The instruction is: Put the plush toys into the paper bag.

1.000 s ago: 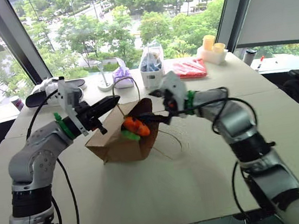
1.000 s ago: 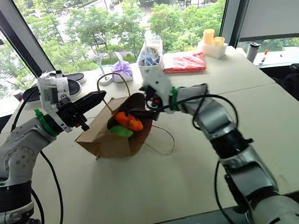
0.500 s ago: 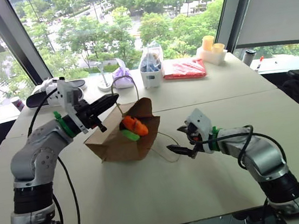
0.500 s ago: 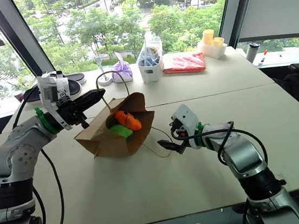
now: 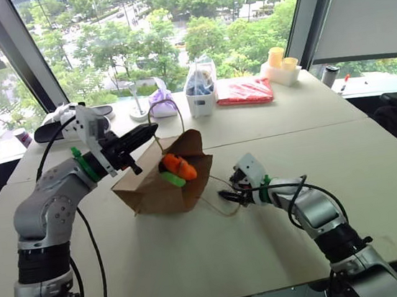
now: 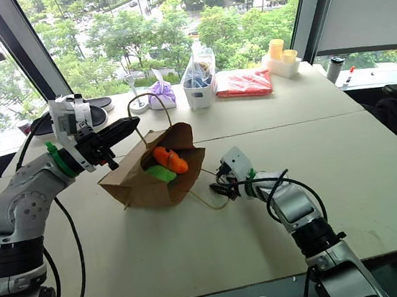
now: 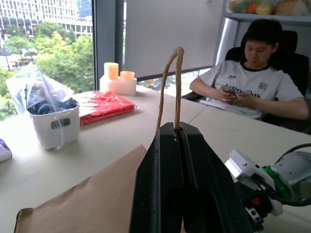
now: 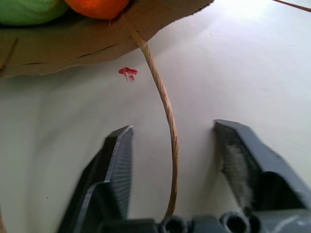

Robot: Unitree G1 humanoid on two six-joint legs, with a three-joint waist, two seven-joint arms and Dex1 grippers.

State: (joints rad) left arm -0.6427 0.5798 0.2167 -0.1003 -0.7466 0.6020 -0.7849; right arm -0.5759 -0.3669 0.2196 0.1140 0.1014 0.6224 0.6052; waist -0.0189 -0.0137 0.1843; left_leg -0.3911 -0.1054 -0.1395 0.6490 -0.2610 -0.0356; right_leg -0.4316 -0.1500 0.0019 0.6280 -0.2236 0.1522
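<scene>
The left gripper point(image 7: 178, 127) is clenched on one twisted loop handle point(image 7: 171, 82), holding it up above the table point(image 5: 268, 241). The right gripper point(image 8: 172, 145) sits low on the tabletop with its two fingers point(image 8: 116, 160) parted, and the second handle point(image 8: 163, 102) runs between them, lying on the table without either finger pressing it.

Both handles belong to the one paper bag point(image 5: 156, 190), which leans on its side between the two arms, mouth toward the right gripper. Two plush toys lie inside the mouth: one orange toy point(image 5: 180, 165) and one green toy point(image 5: 173, 180) just under it, touching. They are roughly midway between the two grippers.

Behind stand one white container point(image 5: 201, 94), one red packet point(image 5: 246, 91) and one purple pouch point(image 5: 163, 101).
</scene>
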